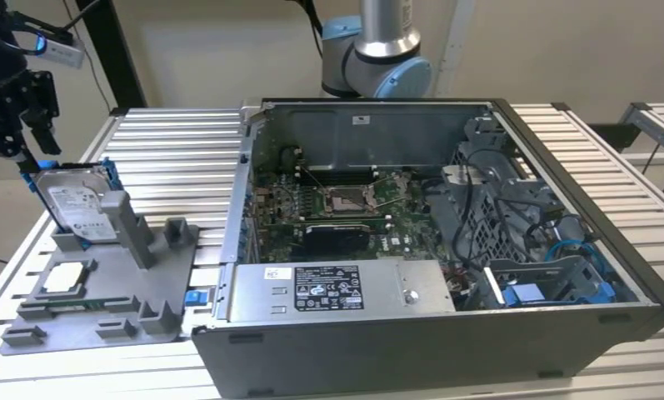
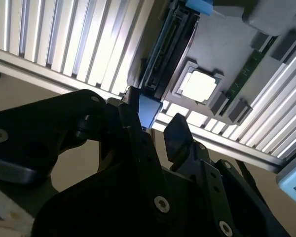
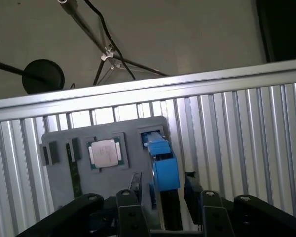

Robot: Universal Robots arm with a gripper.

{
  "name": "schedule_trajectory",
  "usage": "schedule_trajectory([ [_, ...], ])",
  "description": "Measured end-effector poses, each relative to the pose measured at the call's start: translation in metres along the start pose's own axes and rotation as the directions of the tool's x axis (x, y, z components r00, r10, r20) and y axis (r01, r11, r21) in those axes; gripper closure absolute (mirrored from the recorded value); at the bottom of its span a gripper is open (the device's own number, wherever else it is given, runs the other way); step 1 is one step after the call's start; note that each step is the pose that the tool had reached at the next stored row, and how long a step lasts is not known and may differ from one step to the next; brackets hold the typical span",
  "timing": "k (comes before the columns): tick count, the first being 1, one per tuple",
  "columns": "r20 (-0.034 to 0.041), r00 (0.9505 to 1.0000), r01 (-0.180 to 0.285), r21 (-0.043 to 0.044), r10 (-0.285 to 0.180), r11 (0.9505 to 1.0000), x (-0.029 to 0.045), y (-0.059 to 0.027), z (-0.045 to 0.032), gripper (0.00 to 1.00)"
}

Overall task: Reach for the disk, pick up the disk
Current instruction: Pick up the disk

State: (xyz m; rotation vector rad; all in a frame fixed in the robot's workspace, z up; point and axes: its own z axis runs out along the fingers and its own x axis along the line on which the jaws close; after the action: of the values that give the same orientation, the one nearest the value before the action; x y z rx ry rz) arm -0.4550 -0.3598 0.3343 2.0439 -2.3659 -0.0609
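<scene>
Currently: black two-finger gripper unclenched, straddling top edge of flat silver-grey metal disk, blue-railed, upright in grey plastic holder tray. Reach looks done; grasp, lift pending.

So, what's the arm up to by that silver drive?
Gripper open, straddling the disk at its blue-railed top edge. It stands upright in the grey holder, not yet lifted. No obstruction seen.
</scene>
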Motion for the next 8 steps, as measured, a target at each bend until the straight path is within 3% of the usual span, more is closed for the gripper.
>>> schedule_trajectory([
  [3, 0.0151, 0.9999, 0.004, -0.002, -0.004, 1.0, -0.0001, -0.0001, 0.0033, 0.0],
  [8, 0.0207, 0.9998, 0.006, -0.003, -0.006, 1.0, 0.0001, -0.0004, 0.0119, 0.0],
])
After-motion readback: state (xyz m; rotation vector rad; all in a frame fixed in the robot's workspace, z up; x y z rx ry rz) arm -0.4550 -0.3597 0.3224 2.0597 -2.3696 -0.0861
